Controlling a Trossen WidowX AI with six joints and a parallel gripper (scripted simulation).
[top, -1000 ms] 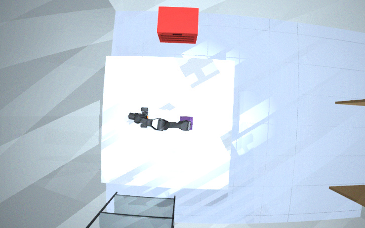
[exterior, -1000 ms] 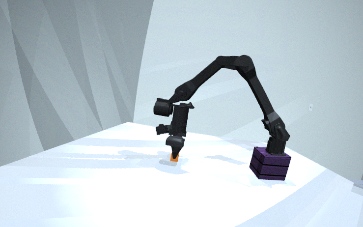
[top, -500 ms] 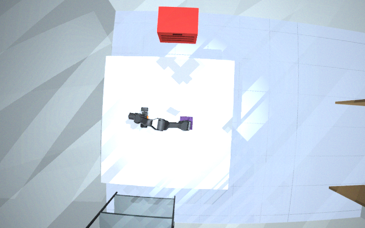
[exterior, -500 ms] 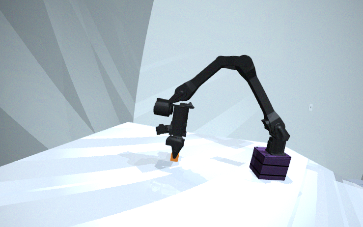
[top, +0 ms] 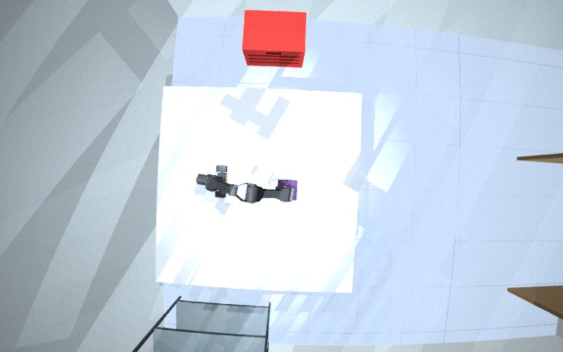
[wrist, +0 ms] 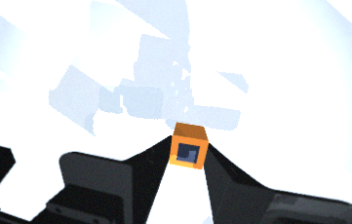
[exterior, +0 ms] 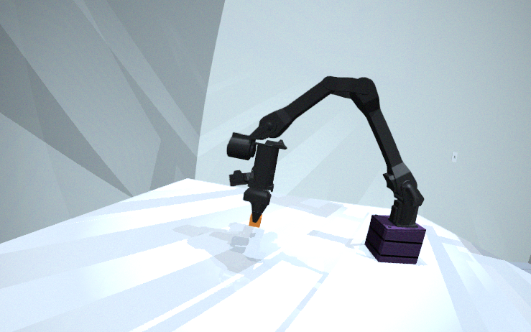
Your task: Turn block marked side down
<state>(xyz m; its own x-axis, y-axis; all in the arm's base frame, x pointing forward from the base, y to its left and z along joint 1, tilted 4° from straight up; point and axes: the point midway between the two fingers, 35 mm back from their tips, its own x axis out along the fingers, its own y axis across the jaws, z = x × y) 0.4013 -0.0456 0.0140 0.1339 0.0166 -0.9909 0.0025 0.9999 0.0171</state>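
Note:
The orange block (top: pixel 225 180) (exterior: pixel 255 223) (wrist: pixel 189 130) is held between the two fingertips of my gripper (exterior: pixel 256 218) (wrist: pixel 187 142). My gripper is shut on it and points down. The dark blue square mark (wrist: pixel 186 153) is on the block's upper face, turned towards the wrist camera. In the exterior view the block looks a little above the white table (top: pixel 252 244) (exterior: pixel 94 280), with shadows below it. The arm hides most of the block in the top view. The block's underside is hidden.
The arm stands on a purple box (top: pixel 287 182) (exterior: pixel 396 245) on the table. Beyond the table are a red cabinet (top: pixel 274 30), a glass-topped frame (top: pixel 218 319) and brown shelves (top: pixel 554 302). Streaks of light and shadow cross the table top.

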